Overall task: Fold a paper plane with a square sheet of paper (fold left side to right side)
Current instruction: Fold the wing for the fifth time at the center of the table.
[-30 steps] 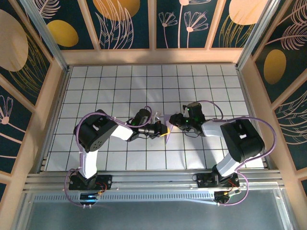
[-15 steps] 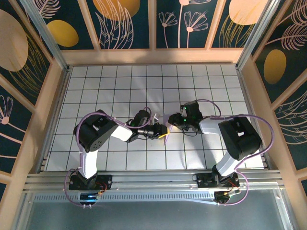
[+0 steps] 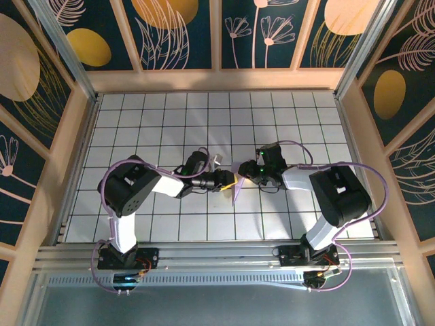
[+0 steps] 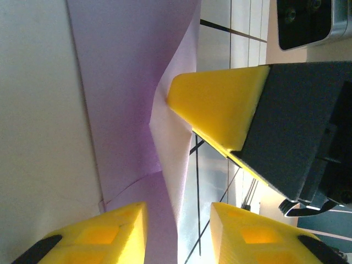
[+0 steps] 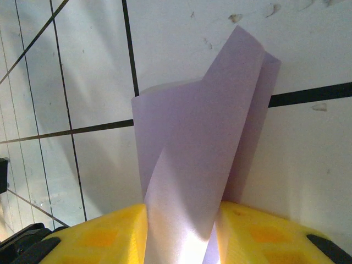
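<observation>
Now my right gripper has its jaws part open around the sheet of paper. In the right wrist view the lavender sheet runs straight out from between my two yellow fingers and fills the gap between them. It is curled and doubled over itself there, one layer lying over another, and its far edge stands over the white gridded counter.

My left gripper has its jaws spread. In the left wrist view the paper passes up through the gap close against one yellow finger. A strip of counter shows between the sheet's edge and the other finger, so these jaws grip nothing. Just ahead of them, a yellow finger of my right gripper presses its tip into the sheet, which creases and bends around that tip.

From above, my two arms reach in toward each other. The grippers meet almost tip to tip near the middle of the counter, a little toward its near edge. The paper shows between them as a narrow lavender sliver that tapers to a point toward my bases. Whether that point touches the counter I cannot tell.
</observation>
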